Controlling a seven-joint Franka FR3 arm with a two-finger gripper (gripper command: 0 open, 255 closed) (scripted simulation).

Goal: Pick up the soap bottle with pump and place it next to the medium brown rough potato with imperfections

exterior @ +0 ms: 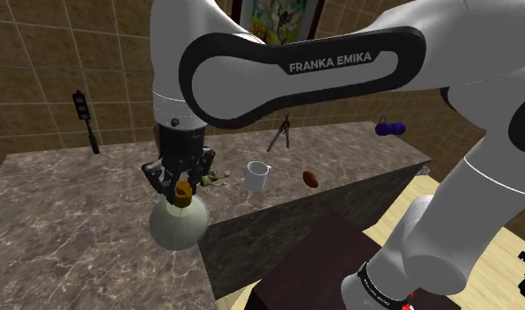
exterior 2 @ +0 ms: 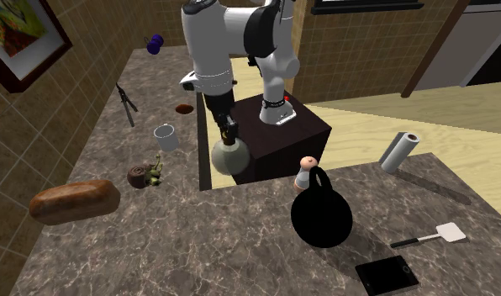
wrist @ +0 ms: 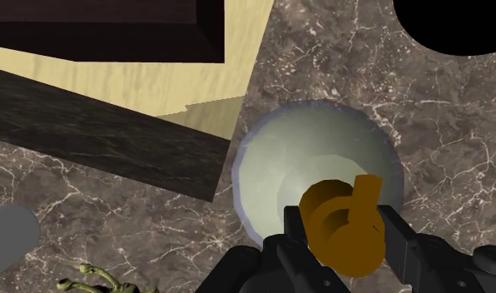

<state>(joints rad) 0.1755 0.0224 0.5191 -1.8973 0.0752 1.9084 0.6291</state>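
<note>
The soap bottle is a round pale grey-green flask with an orange-brown pump. My gripper points down and is shut on the pump, one finger on each side in the wrist view. The bottle is at the counter's front edge, close to the stand; I cannot tell whether its base touches the counter. The small brown potato lies on the counter toward the shoulder view's right, beyond a white cup. In the second exterior view the potato lies left of the arm.
A white cup stands between bottle and potato. A small green figure, a bread loaf, a black kettlebell, a paper roll, a spatula and a tablet lie around. The dark stand adjoins the counter.
</note>
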